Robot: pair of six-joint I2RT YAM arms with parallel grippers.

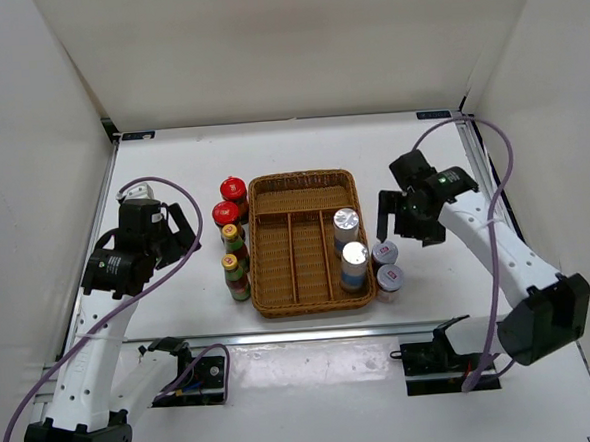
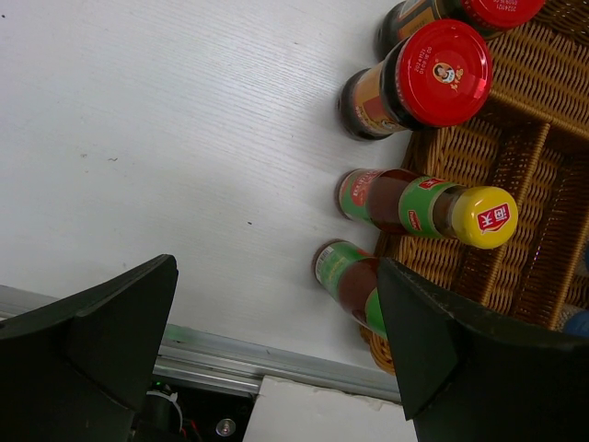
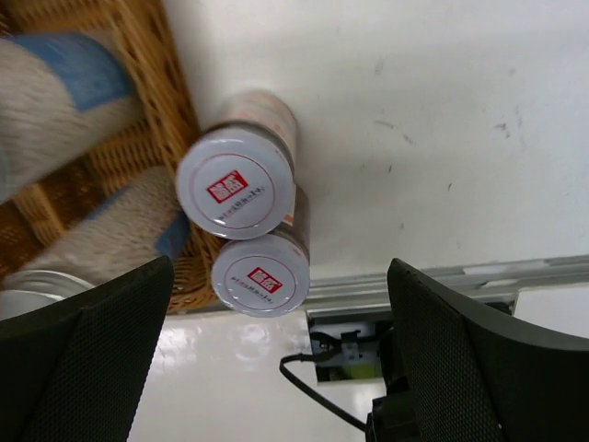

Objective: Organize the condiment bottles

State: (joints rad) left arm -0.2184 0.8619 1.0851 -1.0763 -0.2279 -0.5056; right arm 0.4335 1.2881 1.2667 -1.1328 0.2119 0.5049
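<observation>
Two red-lidded jars (image 1: 234, 190) (image 1: 226, 214) and two yellow-capped bottles (image 1: 232, 235) (image 1: 235, 268) stand on the table against the left side of the wicker tray (image 1: 301, 181). Two silver-topped jars (image 1: 346, 221) (image 1: 354, 255) stand in the tray's right compartment. Two white-topped jars (image 1: 384, 252) (image 1: 390, 276) stand just outside its right side. My left gripper (image 1: 181, 233) is open and empty, left of the bottles; in the left wrist view the near bottle (image 2: 354, 281) is partly hidden by a finger (image 2: 479, 359). My right gripper (image 1: 400, 215) is open and empty above the white-topped jars (image 3: 235, 189) (image 3: 260, 276).
The tray has a long back compartment and three front ones; the left and middle front ones hold nothing. White walls enclose the table on three sides. A metal rail (image 1: 312, 332) runs along the near edge, with the arm bases below it.
</observation>
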